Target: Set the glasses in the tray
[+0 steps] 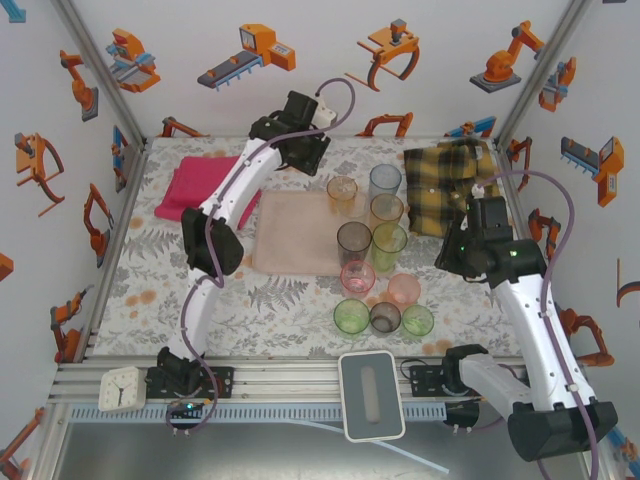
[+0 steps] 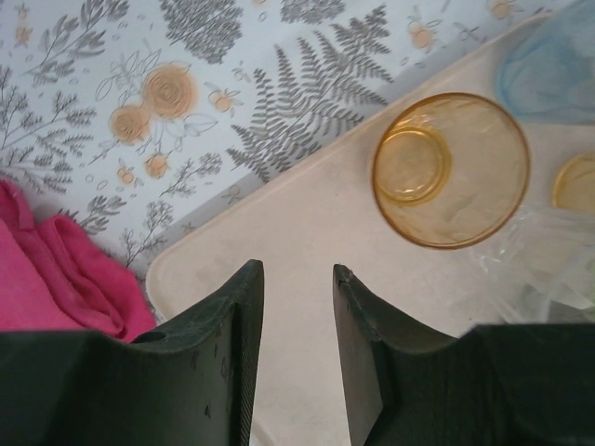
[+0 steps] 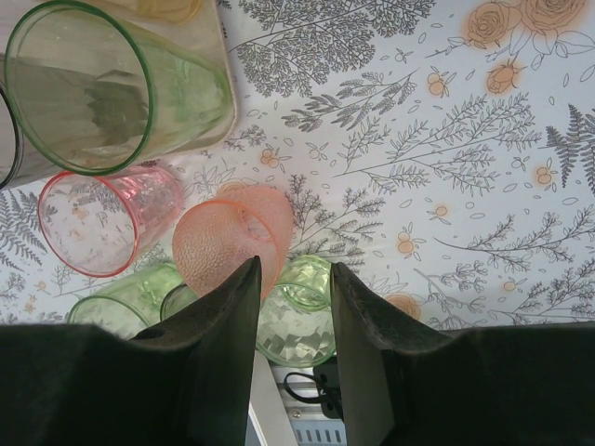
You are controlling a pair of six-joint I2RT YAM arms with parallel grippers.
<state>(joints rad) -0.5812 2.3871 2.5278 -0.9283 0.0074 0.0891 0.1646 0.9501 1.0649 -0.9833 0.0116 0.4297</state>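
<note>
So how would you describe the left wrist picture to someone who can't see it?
Two dark fingers, held apart and empty, hover over a pale pink tray on which an orange glass stands upright. A magenta towel lies at left on the flowered tablecloth.

White back wall [image 1: 330, 95], left wall [image 1: 40, 240] & right wall [image 1: 600, 250], all printed w/ orange-grey robot-arm cartoons. Alu. frame posts [image 1: 100, 70] rise at both back corners. Bench [image 1: 150, 290] covered w/ pale cloth, grey ferns & orange roses. Slotted alu. rails [image 1: 290, 375] along near edge; small white clock [image 1: 122, 388] at left end. Light even, soft; shadows faint.
</note>
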